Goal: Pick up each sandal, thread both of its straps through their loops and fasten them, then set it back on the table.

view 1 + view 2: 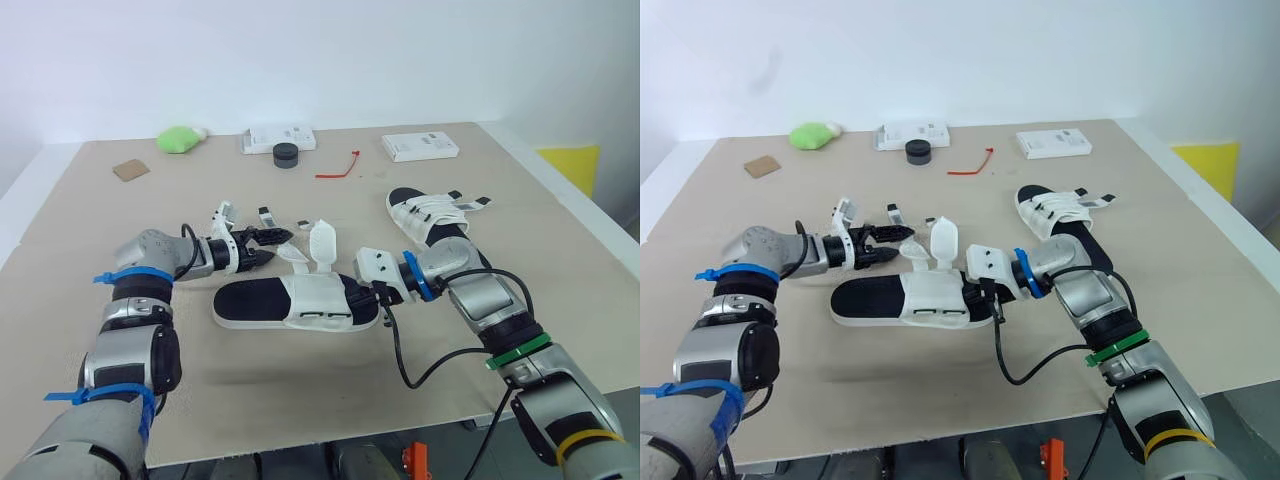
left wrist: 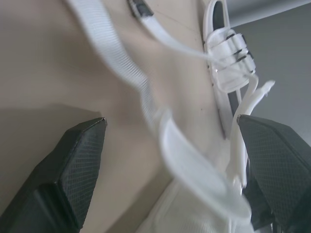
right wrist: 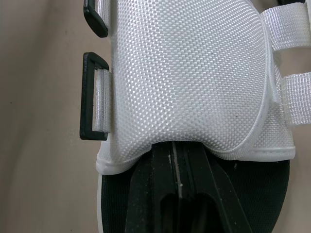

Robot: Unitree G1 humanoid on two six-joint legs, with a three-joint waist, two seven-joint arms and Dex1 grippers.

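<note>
A black-soled sandal (image 1: 250,303) with a white upper (image 3: 194,73) lies flat near the table's middle. Its two loose straps (image 1: 320,245) stick up toward the far side. My left gripper (image 1: 270,247) hovers open beside those straps, and one strap (image 2: 141,87) runs between its fingers (image 2: 73,170) untouched. My right gripper (image 3: 179,162) lies shut on the sole at the sandal's right end, its tips tucked under the upper's edge, beside two black loops (image 3: 92,102). A second sandal (image 1: 430,215) rests further back on the right.
Along the far side of the table (image 1: 300,390) sit a green lump (image 1: 180,138), a white box (image 1: 278,140), a black round cap (image 1: 286,155), a red tie (image 1: 338,170), another white box (image 1: 420,146) and a brown card (image 1: 130,170).
</note>
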